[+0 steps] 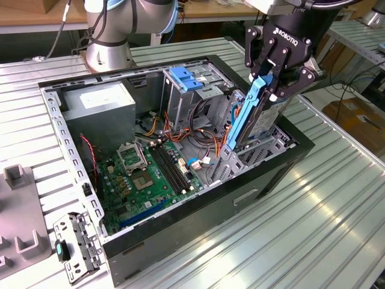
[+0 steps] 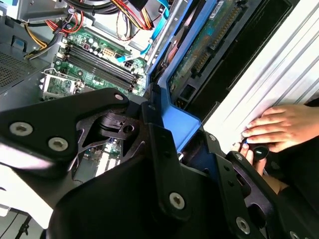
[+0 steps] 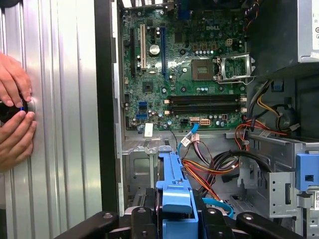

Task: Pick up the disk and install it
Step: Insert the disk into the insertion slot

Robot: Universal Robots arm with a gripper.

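the black pincer (image 1: 272, 84) is clamped on the top end of the disk (image 1: 272, 117) — a flat silver-grey slab with blue plastic rails (image 3: 174, 189). the disk stands steeply tilted, its lower end down in the metal bay at a front corner of the open black case (image 1: 264, 182). inside the case lie a green motherboard (image 1: 147, 180), tangled red and yellow wires (image 1: 201, 135) and a grey power box (image 1: 99, 102) with a white sticker. the case sits on a ribbed aluminium bench (image 1: 325, 223) — two hands (image 3: 14, 99) rest on it.
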